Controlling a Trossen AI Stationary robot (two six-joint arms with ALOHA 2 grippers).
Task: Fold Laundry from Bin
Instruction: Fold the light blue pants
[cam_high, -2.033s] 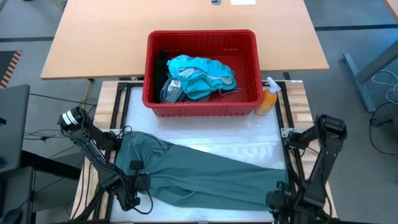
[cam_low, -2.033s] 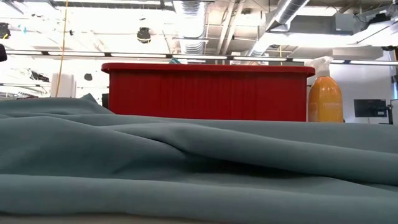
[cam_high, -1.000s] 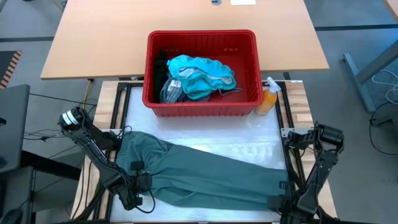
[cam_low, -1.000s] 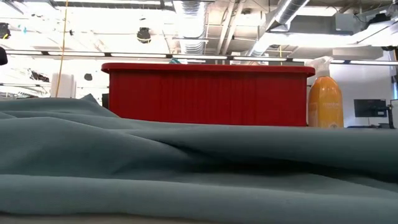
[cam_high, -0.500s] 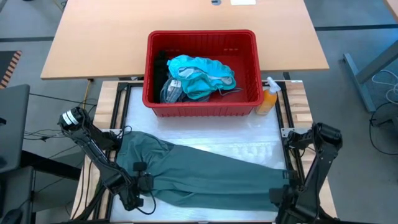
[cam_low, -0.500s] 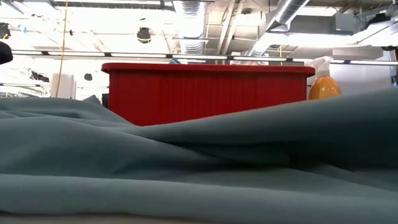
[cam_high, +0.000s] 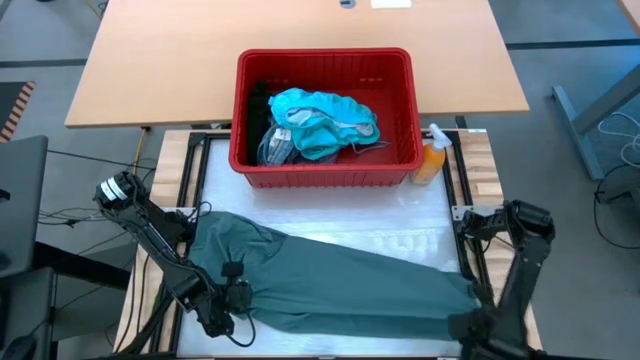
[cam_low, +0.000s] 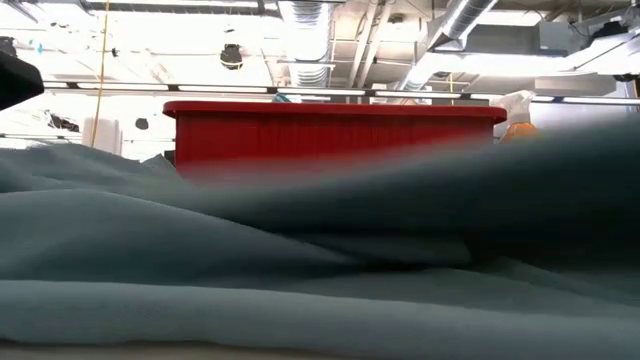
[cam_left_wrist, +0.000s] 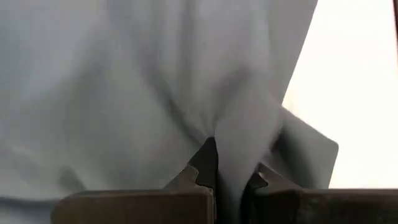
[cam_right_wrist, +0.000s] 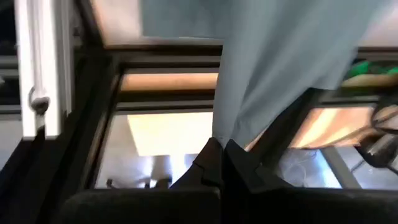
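Note:
A dull grey-green garment (cam_high: 340, 275) lies spread across the white table top from left to right and fills the low view's foreground (cam_low: 300, 270). My left gripper (cam_high: 238, 296) is shut on its near left part. At the garment's right end, near the table's near right corner, my right gripper (cam_high: 468, 318) is shut on the cloth. The red bin (cam_high: 325, 168) stands at the far side, holding teal laundry (cam_high: 320, 120) with dark and striped pieces beside it. My left gripper pinches a raised fold of the garment (cam_left_wrist: 231, 155) between its two fingers, slanting down from above. The cloth beyond the fold lies spread on the table. My right gripper pinches the garment's right end (cam_right_wrist: 227, 127) between its fingertips, slanting down. That end is raised off the table, and the cloth runs down from the fingers to the part lying on the table.
An orange spray bottle (cam_high: 432, 160) stands at the bin's right front corner. Black frame rails (cam_high: 468, 240) border the table top on both sides. A wooden table (cam_high: 300, 30) lies behind the bin.
My right gripper has gone up and tipped with the garment's right end. That end has lifted off the table and now hides most of the spray bottle in the low view. The garment's left part has stayed on the table.

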